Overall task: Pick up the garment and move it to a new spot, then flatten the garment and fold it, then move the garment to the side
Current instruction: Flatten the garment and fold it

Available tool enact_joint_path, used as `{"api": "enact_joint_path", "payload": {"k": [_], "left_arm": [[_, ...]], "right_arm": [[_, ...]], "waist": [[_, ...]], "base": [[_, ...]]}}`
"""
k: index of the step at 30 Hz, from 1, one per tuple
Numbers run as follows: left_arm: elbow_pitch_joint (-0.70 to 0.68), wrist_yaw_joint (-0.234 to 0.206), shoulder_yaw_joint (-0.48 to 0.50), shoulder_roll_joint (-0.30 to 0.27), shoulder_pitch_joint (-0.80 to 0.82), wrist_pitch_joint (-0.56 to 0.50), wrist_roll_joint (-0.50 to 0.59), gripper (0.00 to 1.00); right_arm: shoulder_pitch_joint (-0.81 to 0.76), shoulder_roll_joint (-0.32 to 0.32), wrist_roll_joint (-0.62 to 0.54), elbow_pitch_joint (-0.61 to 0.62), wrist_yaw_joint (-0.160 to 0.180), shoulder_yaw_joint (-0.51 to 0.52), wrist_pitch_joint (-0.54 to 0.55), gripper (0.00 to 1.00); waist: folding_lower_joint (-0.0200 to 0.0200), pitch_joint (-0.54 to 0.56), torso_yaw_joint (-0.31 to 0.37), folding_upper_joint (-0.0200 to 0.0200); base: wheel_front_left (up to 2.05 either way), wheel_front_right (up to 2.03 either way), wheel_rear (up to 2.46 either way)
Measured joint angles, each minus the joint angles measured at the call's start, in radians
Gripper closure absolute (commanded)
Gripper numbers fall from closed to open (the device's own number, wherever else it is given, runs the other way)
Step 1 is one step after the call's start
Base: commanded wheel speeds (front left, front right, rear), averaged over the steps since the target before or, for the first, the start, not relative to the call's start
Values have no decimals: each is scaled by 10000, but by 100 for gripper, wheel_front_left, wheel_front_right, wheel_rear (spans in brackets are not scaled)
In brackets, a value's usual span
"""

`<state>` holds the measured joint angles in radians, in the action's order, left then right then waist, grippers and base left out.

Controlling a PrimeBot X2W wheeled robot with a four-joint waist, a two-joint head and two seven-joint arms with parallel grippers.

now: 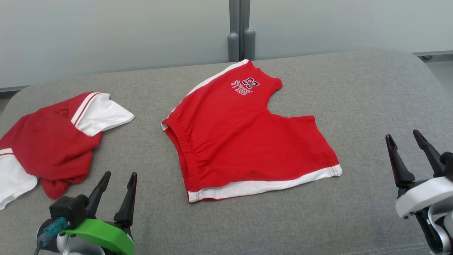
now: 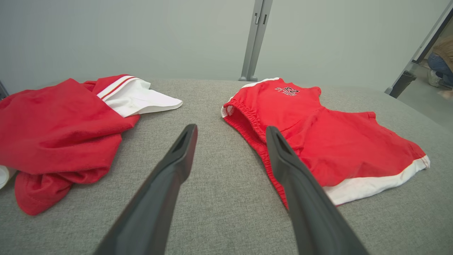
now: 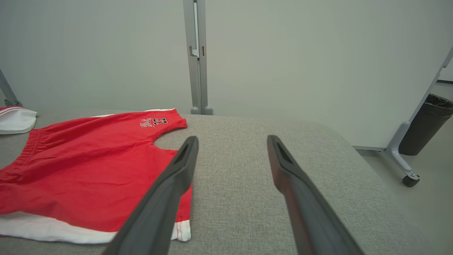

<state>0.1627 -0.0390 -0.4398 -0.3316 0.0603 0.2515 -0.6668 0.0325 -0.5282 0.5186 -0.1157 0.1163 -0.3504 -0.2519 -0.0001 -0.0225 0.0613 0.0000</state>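
A red pair of shorts (image 1: 247, 141) with white trim and a "23" print lies spread flat in the middle of the grey padded surface (image 1: 371, 99); it also shows as the shorts (image 2: 336, 141) and the shorts (image 3: 88, 166). My left gripper (image 1: 119, 175) hovers open near the front edge, left of the shorts' waistband, its fingers (image 2: 177, 166) empty. My right gripper (image 1: 402, 134) stands open to the right of the shorts' white hem, clear of the cloth, with nothing between its fingers (image 3: 170, 184).
A crumpled red and white garment (image 1: 53, 141) lies at the far left, close to my left gripper. Grey partition walls with a post (image 1: 240, 35) stand behind. A black bin (image 3: 430, 124) and a wheeled frame leg (image 3: 410, 179) are at the right. A crouched person (image 2: 440, 63) is beyond the partition.
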Motion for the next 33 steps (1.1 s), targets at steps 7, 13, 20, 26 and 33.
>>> {"api": "enact_joint_path", "payload": {"k": [7,13,20,26,33], "left_arm": [[-518,-188,548,-6,-565,0,261,0],[-769,-232,838,19,-1020,0,468,0],[-765,-362,1404,217,-1430,0,541,0],[-750,-362,1582,347,-1443,2,552,0],[-736,-360,1893,510,-1442,0,642,0]], "right_arm": [[-920,52,-201,293,15,550,0,0],[-1176,224,-351,351,15,823,0,0],[-1332,426,-477,330,17,888,0,0],[-1436,660,-612,343,-12,876,0,0],[-1425,907,-888,228,-188,844,0,0]], "waist": [[0,299,-154,0],[0,298,-214,0],[0,222,-245,0],[0,43,-306,0],[1,-53,-397,0]], "base": [[0,0,0],[0,0,0],[0,0,0],[0,0,0],[0,0,0]]}}
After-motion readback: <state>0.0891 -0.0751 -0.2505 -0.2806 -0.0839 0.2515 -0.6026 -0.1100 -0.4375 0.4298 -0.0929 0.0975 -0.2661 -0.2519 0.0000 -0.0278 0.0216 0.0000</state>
